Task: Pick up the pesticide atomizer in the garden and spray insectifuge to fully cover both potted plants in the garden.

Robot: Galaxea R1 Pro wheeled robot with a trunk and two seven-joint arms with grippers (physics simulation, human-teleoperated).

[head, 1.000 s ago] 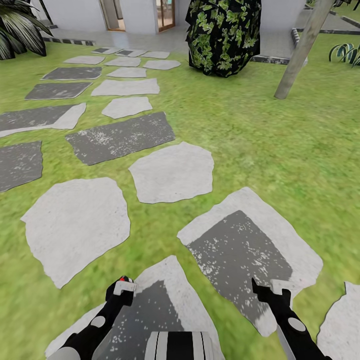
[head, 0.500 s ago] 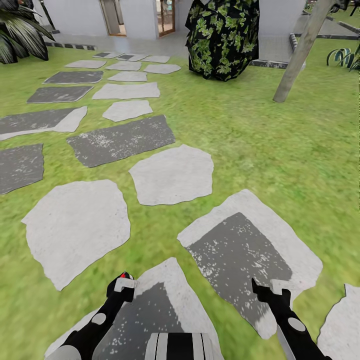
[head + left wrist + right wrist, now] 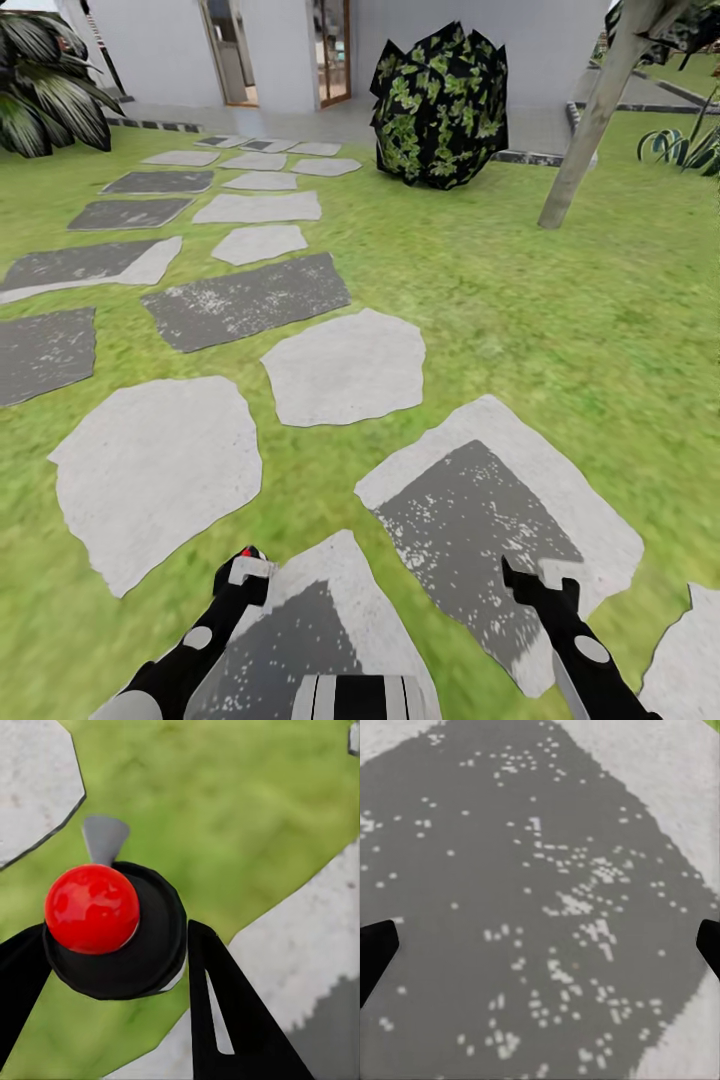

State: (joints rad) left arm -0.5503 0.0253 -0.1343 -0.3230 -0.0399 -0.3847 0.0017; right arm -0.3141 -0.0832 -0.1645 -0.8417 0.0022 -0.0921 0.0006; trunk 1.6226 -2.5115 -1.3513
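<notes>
Green lawn (image 3: pixel 520 300) with grey paving stones (image 3: pixel 345 365) running toward a leafy bush (image 3: pixel 440 105). Nearest us, left tool (image 3: pixel 243 572) grips a black, red-topped object (image 3: pixel 112 922); right tool (image 3: pixel 535 590) spread wide over stone.

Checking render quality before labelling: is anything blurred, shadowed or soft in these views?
Head view: the lawn is smeared and soft, the paving stones have crisp edges, lighting is flat and no cast shadows are evident. Left wrist view: grass is a blurry wash, and the red ball shows soft highlights. Right wrist view: the speckled grey stone looks slightly soft.
</notes>
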